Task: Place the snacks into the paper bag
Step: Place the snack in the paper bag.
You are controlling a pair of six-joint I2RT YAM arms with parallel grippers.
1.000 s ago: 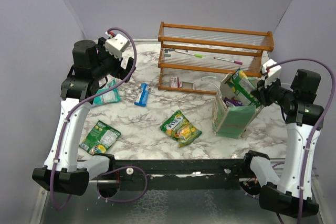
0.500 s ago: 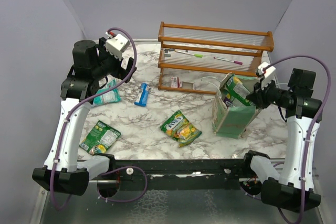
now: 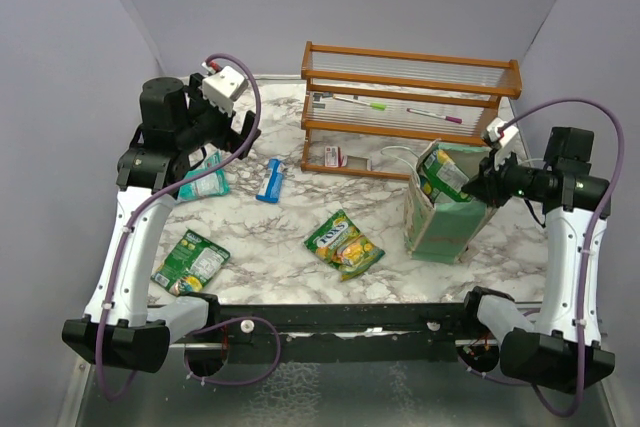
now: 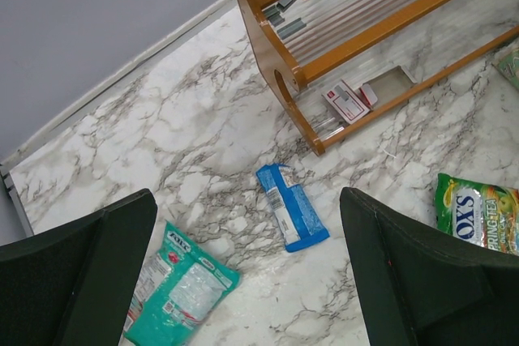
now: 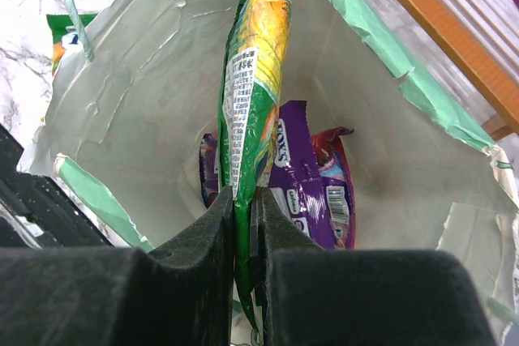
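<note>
The green-and-yellow packet (image 5: pixel 255 79) is hanging edge-on in the open mouth of the paper bag (image 5: pixel 138 111). Its near end is being pinched between the almost closed fingers of the right gripper (image 5: pixel 242 210), and purple packets (image 5: pixel 302 176) are lying at the bottom below it. From where I'm standing the danger is looking plain enough: the bag's rim is looking torn and crumpled and the bag is leaning a little. If the gripper is letting go while the packet is sitting this high, the packet may be catching on that ragged edge or a handle and sliding down outside. Pushing deeper is risking a nudge that tips the light bag toward the wooden rack (image 3: pixel 410 97) just behind it. Farther out, the left gripper (image 4: pixel 247 200) is hovering with its fingers spread wide, carrying nothing. Below it the blue bar (image 4: pixel 290 216) and teal packet (image 4: pixel 174 293) are waiting on the table, as are two more green packets (image 3: pixel 343 243) nearer the front.
</note>
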